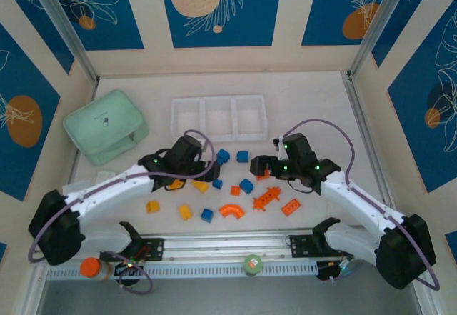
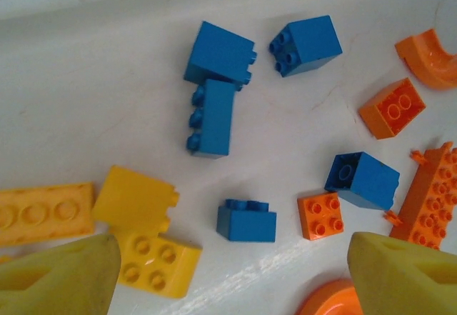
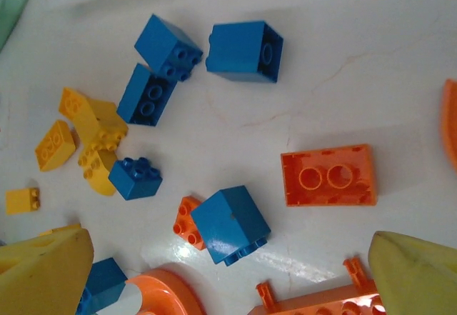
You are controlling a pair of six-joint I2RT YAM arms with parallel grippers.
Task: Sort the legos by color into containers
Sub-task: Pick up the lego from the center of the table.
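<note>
Bricks [image 1: 246,185] lie loose on counter [image 1: 314,108], near side of tray [image 1: 218,117]; its 3 bins look empty, I think. Light, stiff, slick plastic: pinch flat sides, not studs. Left hand [image 2: 232,279] & right hand [image 3: 228,276] both open, nothing held, above the pile.
</note>
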